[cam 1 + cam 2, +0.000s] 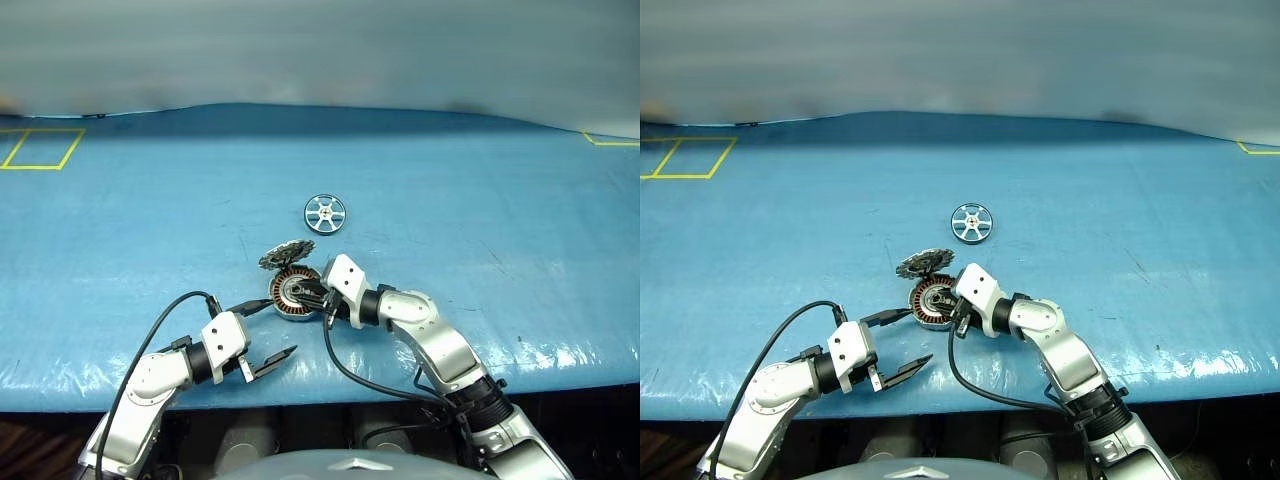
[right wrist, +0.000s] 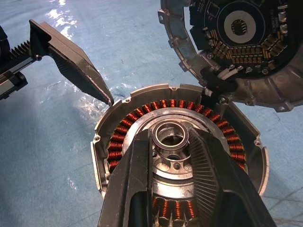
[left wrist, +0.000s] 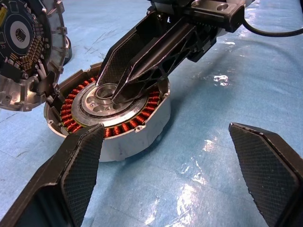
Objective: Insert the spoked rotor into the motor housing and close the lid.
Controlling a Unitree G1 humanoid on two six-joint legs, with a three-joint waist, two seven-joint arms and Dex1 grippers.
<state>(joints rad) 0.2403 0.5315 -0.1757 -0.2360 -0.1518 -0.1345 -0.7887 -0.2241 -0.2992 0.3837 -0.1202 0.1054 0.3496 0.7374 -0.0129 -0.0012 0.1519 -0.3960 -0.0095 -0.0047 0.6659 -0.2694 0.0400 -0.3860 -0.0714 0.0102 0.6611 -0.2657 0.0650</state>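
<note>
Item one: we recorded the right gripper [image 1: 322,297] reaching forward and leftward, angled slightly down, its fingers [image 2: 142,179] set narrow over the silver bearing centre of the motor housing [image 1: 292,296]; whether they pinched that centre or merely rested on it we could not tell. Item two: we recorded the left gripper [image 1: 270,333] low at the near edge, pointing forward and rightward, jaws spread wide and holding nothing; one fingertip [image 2: 102,92] stood just beside the housing rim, the other well toward us. Item three: the housing sat open on the blue table cover [image 1: 480,200], copper windings exposed, at about 1 o'clock from the left gripper. Item four: the lid [image 1: 286,254], hinged to the housing rim, stood tilted up at the housing's 11 o'clock, its circuit face showing in the wrist views. Item five: the spoked rotor [image 1: 325,212] lay flat on the cover at the housing's 1 o'clock, well apart from both grippers. Item six: yellow tape marks [image 1: 40,148] lay at the far corners. The right gripper covered part of the housing's open mouth.
</note>
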